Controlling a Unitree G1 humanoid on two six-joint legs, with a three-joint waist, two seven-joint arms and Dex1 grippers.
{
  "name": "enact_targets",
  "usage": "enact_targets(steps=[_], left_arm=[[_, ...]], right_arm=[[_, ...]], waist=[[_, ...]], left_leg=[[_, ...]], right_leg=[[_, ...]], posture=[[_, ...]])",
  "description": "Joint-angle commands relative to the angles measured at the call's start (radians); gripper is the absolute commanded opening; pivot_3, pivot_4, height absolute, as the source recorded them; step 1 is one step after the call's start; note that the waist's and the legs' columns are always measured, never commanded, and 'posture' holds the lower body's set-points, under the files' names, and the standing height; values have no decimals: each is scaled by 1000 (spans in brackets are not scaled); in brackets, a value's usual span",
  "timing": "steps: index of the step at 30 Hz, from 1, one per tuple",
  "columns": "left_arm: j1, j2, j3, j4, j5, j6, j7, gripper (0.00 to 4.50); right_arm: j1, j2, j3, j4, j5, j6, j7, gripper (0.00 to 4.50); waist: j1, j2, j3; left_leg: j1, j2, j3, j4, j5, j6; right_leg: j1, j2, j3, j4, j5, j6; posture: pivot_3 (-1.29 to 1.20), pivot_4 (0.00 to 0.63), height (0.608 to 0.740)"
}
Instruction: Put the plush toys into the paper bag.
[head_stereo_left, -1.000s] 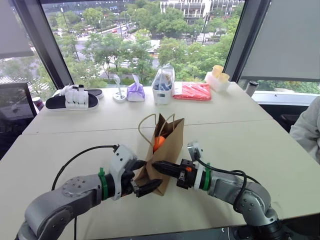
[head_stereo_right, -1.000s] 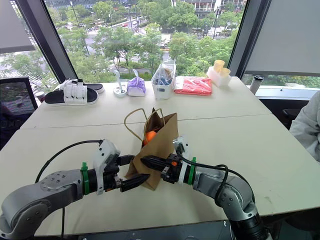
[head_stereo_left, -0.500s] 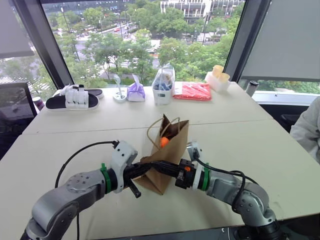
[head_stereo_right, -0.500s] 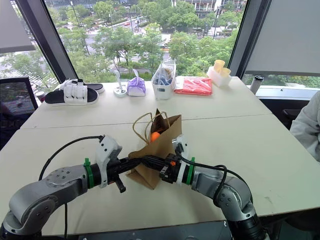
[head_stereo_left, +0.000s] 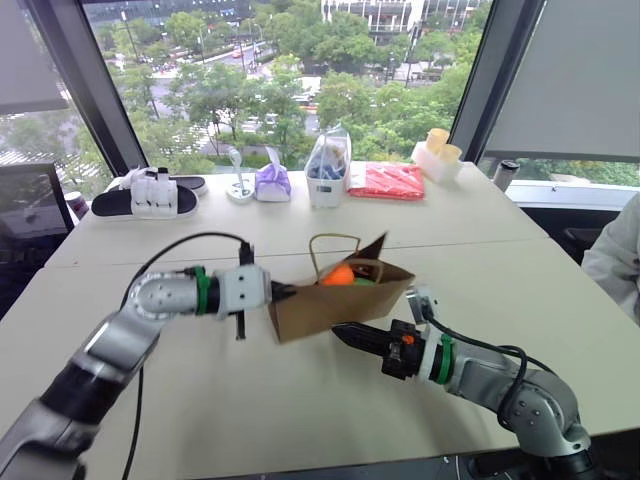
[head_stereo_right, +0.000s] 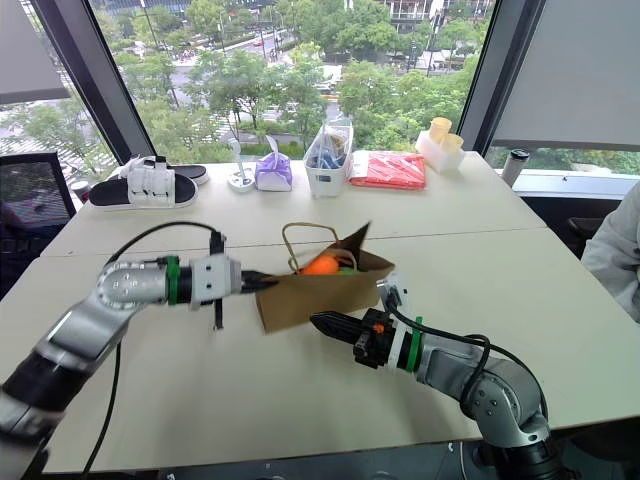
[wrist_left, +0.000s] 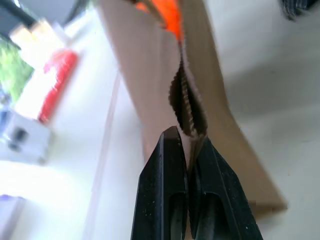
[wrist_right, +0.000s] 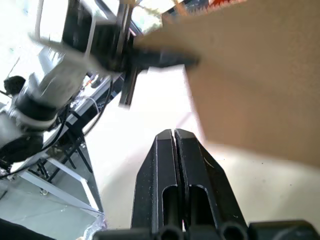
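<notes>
The paper bag (head_stereo_left: 335, 300) hangs above the middle of the surface (head_stereo_left: 200, 400), tilted so its long side runs left to right and its mouth faces up and far. We see the orange plush toy (head_stereo_left: 338, 274) at the mouth, with a sliver of the green plush toy (head_stereo_left: 364, 281) just to its right; both sit inside the rim. One loop handle (head_stereo_left: 335, 243) stands up above the opening.

The left end effector (head_stereo_left: 283, 293) is pressed together on the bag's left edge; the left wrist view shows the paper pinched into a fold between its fingers (wrist_left: 165, 200). The right end effector (head_stereo_left: 347, 334) is pressed together and holds nothing, sitting just in front of the bag's near wall, apart from the paper.

Our judgement: both toys are in, so what remains is setting the bag steady.

Risks from here:
- Bag is tilted and held by a single thin pinch. If the paper tears or slips, the bag drops and the toys roll out of the open mouth.
- Orange toy rides high at the rim; further tilt could spill it.
- Right end effector lies close to the near wall; a forward nudge could tilt the bag further.
</notes>
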Motion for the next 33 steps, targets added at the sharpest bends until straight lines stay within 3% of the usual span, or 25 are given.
enact_targets(steps=[1,5,11,15,27,33], left_arm=[[-186,-66,3,314,64,-228,-77,69],[-290,-143,8,575,88,-283,-127,69],[-334,-224,67,708,36,-207,-205,69],[-358,-257,136,674,-56,-24,-270,69],[-324,-221,199,357,-148,190,-325,69],[-253,-170,181,390,-74,151,-322,69]], right_arm=[[5,15,-20,-10,-8,-33,-4,0],[28,26,-21,-25,-7,-39,-18,0],[50,39,-28,-44,-5,-41,-49,0],[55,43,-34,-49,-1,-40,-62,0],[118,-40,-58,-33,16,-16,14,0],[127,-41,-60,-21,0,-27,17,0]], waist=[[1,-1,0],[-8,-1,0],[-13,-1,0],[-8,-1,0],[-9,-1,0],[-15,-1,0]], left_leg=[[-1,0,-1,0,0,0],[0,-2,0,-1,2,-4],[0,-2,-1,0,1,-1],[0,-2,-2,2,-1,3],[0,-1,-2,2,-1,3],[2,-1,-2,2,-1,3]], right_leg=[[0,0,-1,0,1,2],[-1,0,-1,0,2,3],[-2,0,-1,1,2,5],[0,0,-1,1,3,5],[0,0,-1,2,3,5],[0,1,0,3,3,5]], posture=[[0,150,740],[0,150,740],[0,150,740],[0,150,740],[0,150,740],[0,150,740]])
